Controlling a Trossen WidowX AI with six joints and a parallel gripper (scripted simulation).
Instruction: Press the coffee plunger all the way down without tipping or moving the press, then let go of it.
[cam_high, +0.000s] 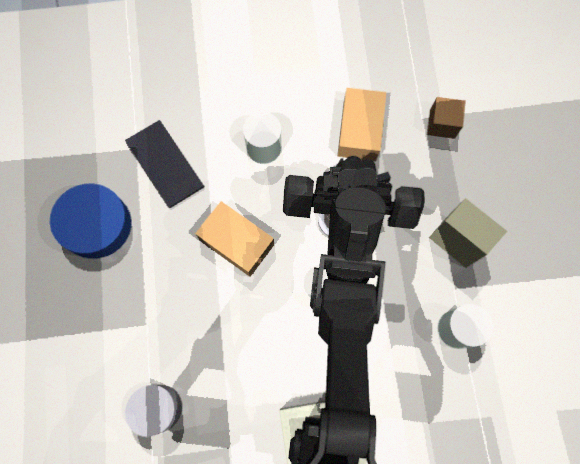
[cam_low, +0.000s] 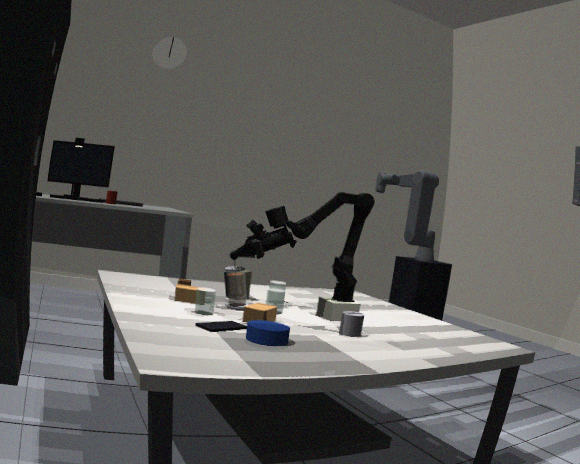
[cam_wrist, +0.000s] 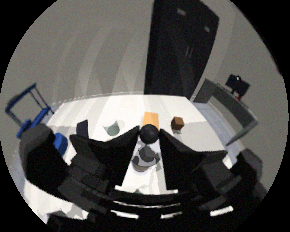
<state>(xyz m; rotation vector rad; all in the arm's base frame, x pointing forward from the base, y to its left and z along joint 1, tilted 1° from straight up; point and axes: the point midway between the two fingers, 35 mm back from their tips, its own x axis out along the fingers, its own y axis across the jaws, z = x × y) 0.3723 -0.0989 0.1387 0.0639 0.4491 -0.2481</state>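
Fingers clamped on plunger knob (cam_wrist: 149, 134); two orange boxes (cam_high: 363, 122); seemingly three pale cylinders (cam_high: 262, 138).

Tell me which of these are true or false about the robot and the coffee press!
1. The gripper is shut on the plunger knob. True.
2. The coffee press has tipped over. False: it stands upright on the table.
3. The blue round disc sits on top of the press. False: it lies on the table, nearer the front edge.
4. An orange box lies just beyond the gripper in the top view. True.
5. The flat black slab is stacked on an orange box. False: it lies flat on the table, apart from the boxes.
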